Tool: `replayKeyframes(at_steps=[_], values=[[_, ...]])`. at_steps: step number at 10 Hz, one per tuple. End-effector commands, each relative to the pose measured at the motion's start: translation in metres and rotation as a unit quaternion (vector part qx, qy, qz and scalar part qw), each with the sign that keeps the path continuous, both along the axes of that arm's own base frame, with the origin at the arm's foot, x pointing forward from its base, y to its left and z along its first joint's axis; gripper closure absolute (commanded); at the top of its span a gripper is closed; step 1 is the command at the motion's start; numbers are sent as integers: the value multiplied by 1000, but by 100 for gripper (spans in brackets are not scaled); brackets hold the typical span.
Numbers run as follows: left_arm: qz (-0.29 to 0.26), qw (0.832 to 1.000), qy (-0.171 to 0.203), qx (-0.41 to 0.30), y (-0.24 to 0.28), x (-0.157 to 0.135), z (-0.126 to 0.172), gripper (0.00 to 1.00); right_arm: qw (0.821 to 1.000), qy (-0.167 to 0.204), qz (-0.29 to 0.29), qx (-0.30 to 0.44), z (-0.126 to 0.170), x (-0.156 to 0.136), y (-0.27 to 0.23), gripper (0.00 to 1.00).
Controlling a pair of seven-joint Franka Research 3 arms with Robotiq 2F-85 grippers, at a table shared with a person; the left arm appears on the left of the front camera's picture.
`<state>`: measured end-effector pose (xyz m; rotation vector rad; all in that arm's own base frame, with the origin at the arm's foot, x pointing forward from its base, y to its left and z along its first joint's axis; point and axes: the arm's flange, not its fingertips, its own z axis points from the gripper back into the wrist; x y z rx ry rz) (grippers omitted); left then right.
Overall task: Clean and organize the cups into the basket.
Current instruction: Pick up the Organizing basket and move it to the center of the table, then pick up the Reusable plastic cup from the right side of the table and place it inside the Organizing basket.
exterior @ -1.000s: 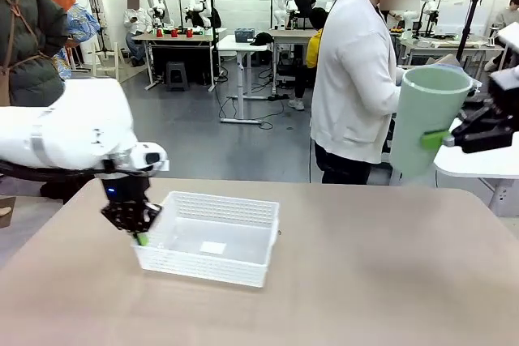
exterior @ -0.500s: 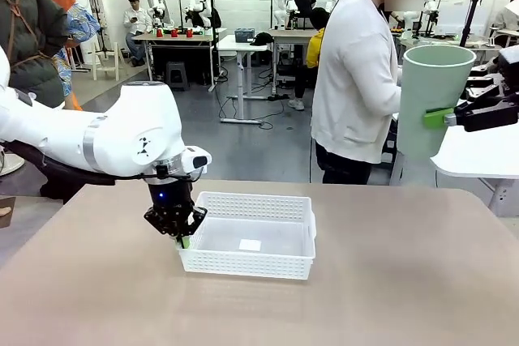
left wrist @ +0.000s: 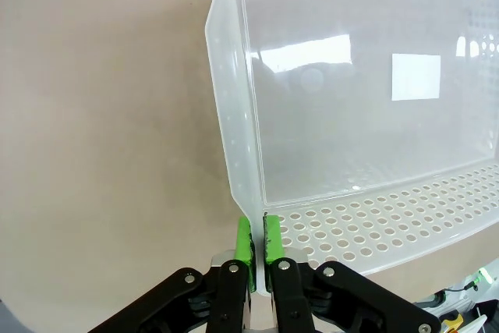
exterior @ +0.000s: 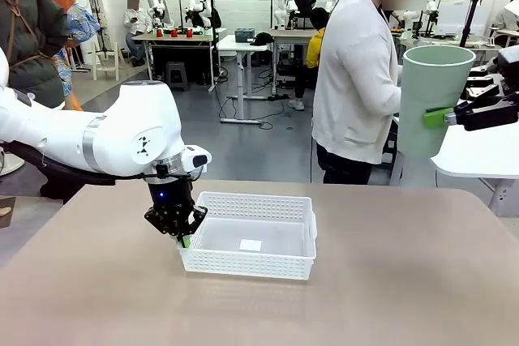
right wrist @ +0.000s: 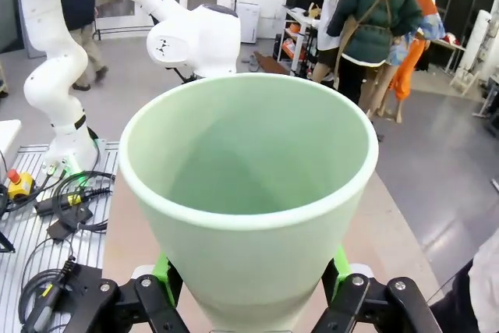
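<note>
The white lattice basket (exterior: 251,261) sits near the table's middle, with nothing inside it. My left gripper (exterior: 183,240) is shut on the basket's left rim; in the left wrist view its green pads (left wrist: 243,241) pinch the thin wall of the basket (left wrist: 234,138). A pale mint green cup (exterior: 434,99) is held upright, high off the table's right side, in my right gripper (exterior: 444,117). The right wrist view looks into the cup (right wrist: 249,193), mouth toward the camera, with the green pads (right wrist: 162,269) pressed on both sides of its base.
A person in a white top (exterior: 357,79) stands behind the table's far edge, right of centre. A white side table (exterior: 478,160) is beyond the right edge. Bare tabletop (exterior: 389,281) surrounds the basket.
Over the last second my left gripper dragged the basket rightward toward the table's middle, then stopped. My right gripper lifted the mint cup slightly and set it more upright.
</note>
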<state>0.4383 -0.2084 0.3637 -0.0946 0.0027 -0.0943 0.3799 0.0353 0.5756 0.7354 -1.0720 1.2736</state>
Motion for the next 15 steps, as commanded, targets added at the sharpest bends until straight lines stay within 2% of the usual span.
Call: replayKeyframes(at_steps=[1, 2, 3, 4, 6, 8, 12, 13, 14, 15], values=[[-5, 1000, 0, 4, -2, 0, -1, 96, 994, 5, -42, -102, 22, -3, 29, 16], [-5, 1000, 0, 4, -2, 0, -1, 96, 984, 30, -52, -169, 44, 6, 65, 16], [-5, 1000, 0, 4, -2, 0, -1, 96, 965, 58, -47, -251, 56, 21, 110, 16], [-5, 1000, 0, 4, -2, 0, -1, 96, 948, 79, -48, -304, 56, 37, 142, 16], [-5, 1000, 0, 4, -2, 0, -1, 96, 917, 113, -45, -379, 35, 63, 192, 16], [-5, 1000, 0, 4, -2, 0, -1, 96, 898, 119, -47, -420, 1, 79, 242, 16], [-5, 1000, 0, 4, -2, 0, -1, 96, 906, 108, -6, -409, -59, 83, 309, 16], [-5, 1000, 0, 4, -2, 0, -1, 96, 909, 112, -7, -401, -63, 83, 312, 16], [-5, 1000, 0, 4, -2, 0, -1, 96, 900, 112, 2, -421, -60, 77, 307, 16], [-5, 1000, 0, 4, -2, 0, -1, 96, 900, 112, 2, -421, -60, 77, 307, 16]])
